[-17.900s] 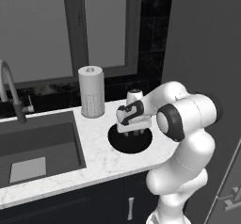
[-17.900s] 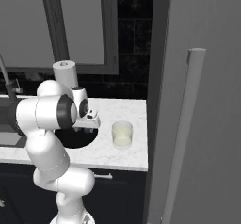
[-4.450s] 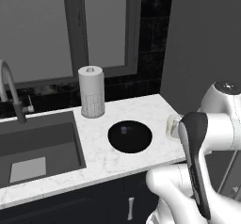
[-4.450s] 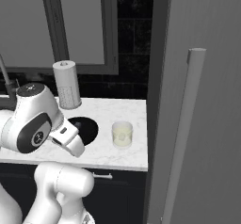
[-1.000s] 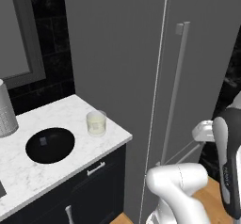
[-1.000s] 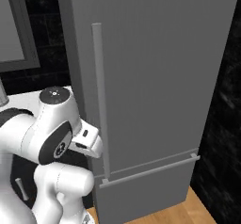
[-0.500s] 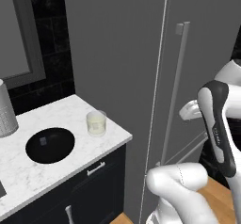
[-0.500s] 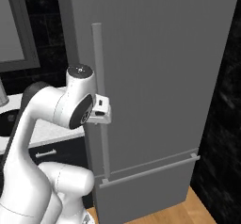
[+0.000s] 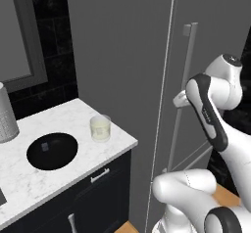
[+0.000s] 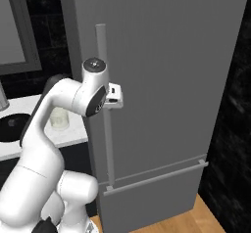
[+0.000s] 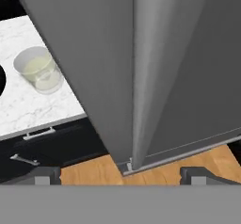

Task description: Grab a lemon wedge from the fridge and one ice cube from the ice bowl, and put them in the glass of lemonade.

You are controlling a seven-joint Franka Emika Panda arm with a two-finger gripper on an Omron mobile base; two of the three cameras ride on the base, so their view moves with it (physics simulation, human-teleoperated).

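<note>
Grey and still closed, the fridge (image 10: 162, 80) stands in front of you, so the lemon wedge you need is somewhere behind that door and you cannot see it yet. Your gripper (image 10: 116, 96) sits right at the long vertical handle (image 10: 104, 100), fingers spread as wide as they go and holding nothing. In the hand view the handle (image 11: 150, 72) runs up the middle between the two fingertips, which looks like a fair line-up for a grasp.

Watch the approach. If you close while the bar sits off to one side of the gap, one fingertip may push it rather than clamp it, and the pull will slip off. I cannot tell from the base views whether the fingers already straddle the bar or only sit beside it, so check that before closing.

Mind the swing too. The door hinges away from the counter (image 9: 59, 173) side, and your elbow (image 9: 211, 109) is low and well back from the door face; a straight pull instead of an arc could bind the arm or drag the fingers down the handle.

To your left on the marble, the glass of lemonade (image 9: 100, 128) stands near the counter's edge, just beside the ice bowl (image 9: 52, 150), where a pale ice cube (image 9: 44, 147) lies. A wide arm swing could knock the glass.
</note>
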